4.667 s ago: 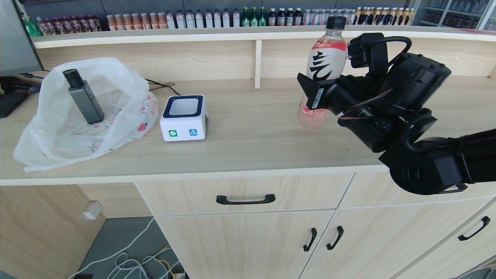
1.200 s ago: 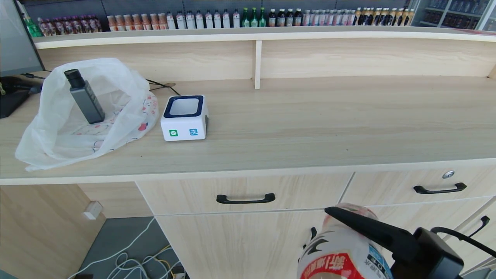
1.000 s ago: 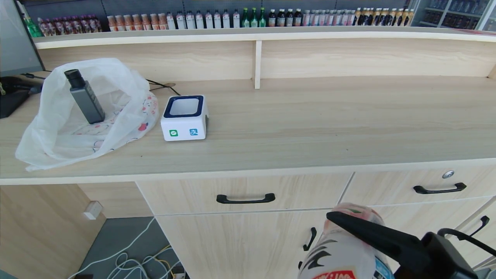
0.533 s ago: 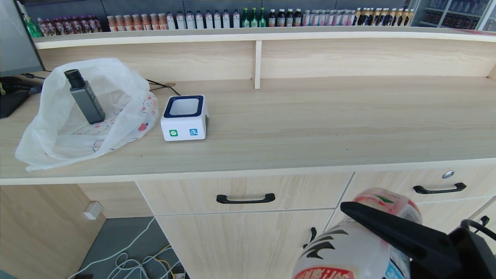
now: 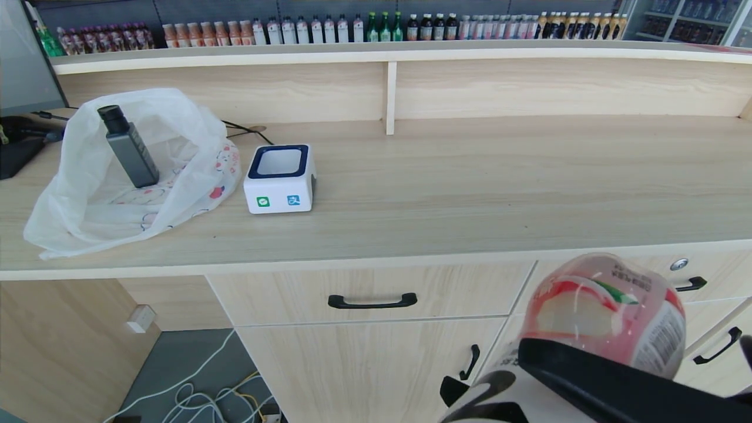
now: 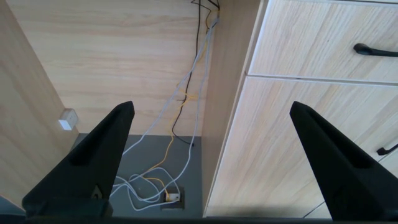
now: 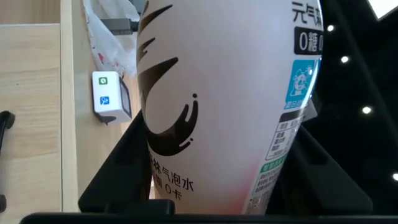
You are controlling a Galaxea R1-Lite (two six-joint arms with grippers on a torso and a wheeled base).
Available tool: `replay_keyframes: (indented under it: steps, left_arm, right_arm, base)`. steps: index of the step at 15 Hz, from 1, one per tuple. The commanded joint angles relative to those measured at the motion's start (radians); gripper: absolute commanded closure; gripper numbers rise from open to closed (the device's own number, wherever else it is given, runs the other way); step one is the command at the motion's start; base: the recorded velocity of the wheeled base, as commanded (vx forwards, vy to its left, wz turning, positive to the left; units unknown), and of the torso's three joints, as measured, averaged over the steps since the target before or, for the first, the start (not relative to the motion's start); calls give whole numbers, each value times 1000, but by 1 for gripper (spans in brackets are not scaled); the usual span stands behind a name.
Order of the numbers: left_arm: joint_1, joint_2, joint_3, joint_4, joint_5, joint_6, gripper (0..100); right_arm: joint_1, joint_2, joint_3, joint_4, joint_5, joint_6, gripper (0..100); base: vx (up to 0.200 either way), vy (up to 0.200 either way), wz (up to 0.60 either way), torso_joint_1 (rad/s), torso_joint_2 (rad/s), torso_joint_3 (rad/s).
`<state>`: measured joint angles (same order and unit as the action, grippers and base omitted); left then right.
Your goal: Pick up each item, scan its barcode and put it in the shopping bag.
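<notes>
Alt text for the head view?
The right gripper holds a pink drink bottle close to the camera, lower right, in front of the drawers. On the counter, a white scanner stands beside a plastic bag holding a grey bottle.

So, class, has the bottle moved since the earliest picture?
Yes. The bottle stood upright over the counter; now it is lower and nearer, below the counter's front edge, tipped, before the drawers.

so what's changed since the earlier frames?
The right gripper, shut on the bottle, took it off the right side of the counter and pulled it back low in front of the drawers. In the last second its base swung up and to the right. The bag, the grey bottle inside it and the scanner stayed put.
</notes>
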<state>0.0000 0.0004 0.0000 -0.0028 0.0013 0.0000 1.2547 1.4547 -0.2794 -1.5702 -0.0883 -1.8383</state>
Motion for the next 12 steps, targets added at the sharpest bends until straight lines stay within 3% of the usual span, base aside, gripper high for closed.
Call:
replay_keyframes:
  steps: [1,12]
  left_arm:
    - [0,0,0,0,0,0,0]
    - [0,0,0,0,0,0,0]
  right_arm:
    - [22,46,-58,-1,44,-47,100]
    - [14,128,-170,-1,140,-91,100]
  base:
    - [0,0,0,0,0,0]
    - [0,0,0,0,0,0]
